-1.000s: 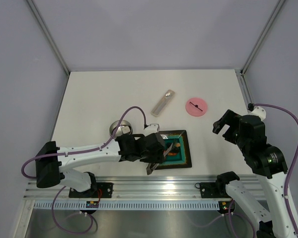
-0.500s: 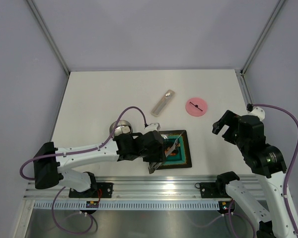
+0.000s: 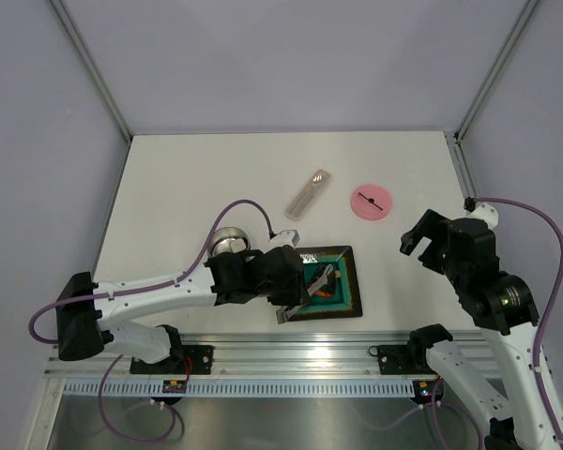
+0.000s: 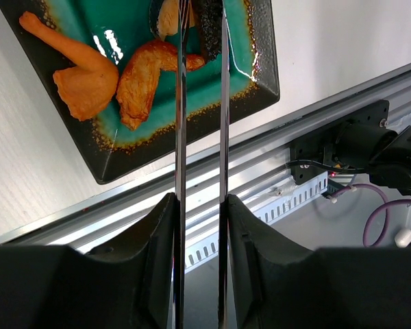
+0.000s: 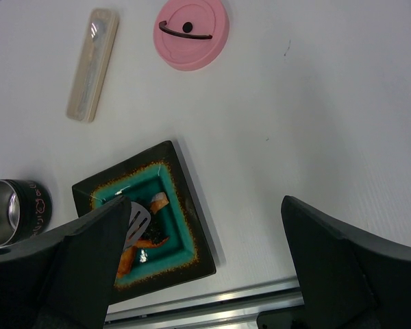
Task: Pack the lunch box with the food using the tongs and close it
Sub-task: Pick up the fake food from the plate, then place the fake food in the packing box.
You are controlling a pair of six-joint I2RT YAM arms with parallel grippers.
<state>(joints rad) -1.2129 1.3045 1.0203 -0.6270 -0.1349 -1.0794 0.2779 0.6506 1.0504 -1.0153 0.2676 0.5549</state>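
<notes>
pinching the tongs [image 4: 180, 137], the left claw [image 4: 201, 202] hangs over the plate [image 4: 260, 62]; right claw [image 5: 204, 212] gapes empty.

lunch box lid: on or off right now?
Off. The pink lid lies flat on the table, handle up, well apart from the steel tin, whose mouth is uncovered.

There is one square teal dark-rimmed plate [image 5: 172, 229], one round steel tin [image 5: 17, 211], one pink round lid [image 5: 192, 33], one pair of slim silver tongs [image 4: 222, 137], one flat silvery utensil [image 5: 92, 65], three orange chunks [image 4: 85, 75] and one dark piece [image 4: 209, 31].
</notes>
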